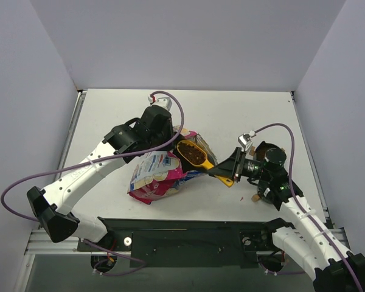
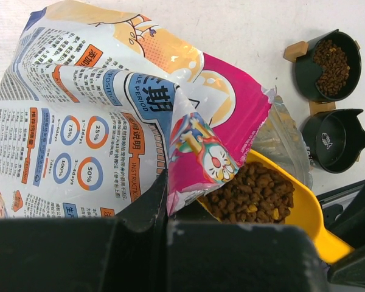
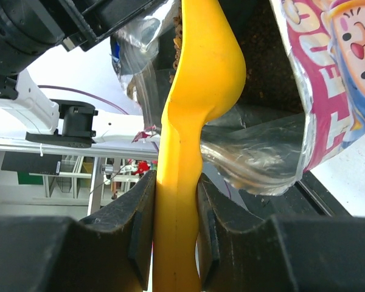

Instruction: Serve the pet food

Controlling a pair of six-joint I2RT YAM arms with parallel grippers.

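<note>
You have a pink-and-blue printed bag (image 1: 153, 177) lying on the white table (image 1: 231, 115), with its mouth lifted and open toward the right. A yellow scoop (image 2: 305, 214) sits at that mouth, its cup partly under the bag's flap and its handle pointing away from the bag. Apart from the bag, a round black bowl (image 2: 304, 72) and a cat-eared black bowl (image 2: 332, 143) with a fishbone mark inside stand side by side on a wooden stand (image 2: 295, 50).
</note>
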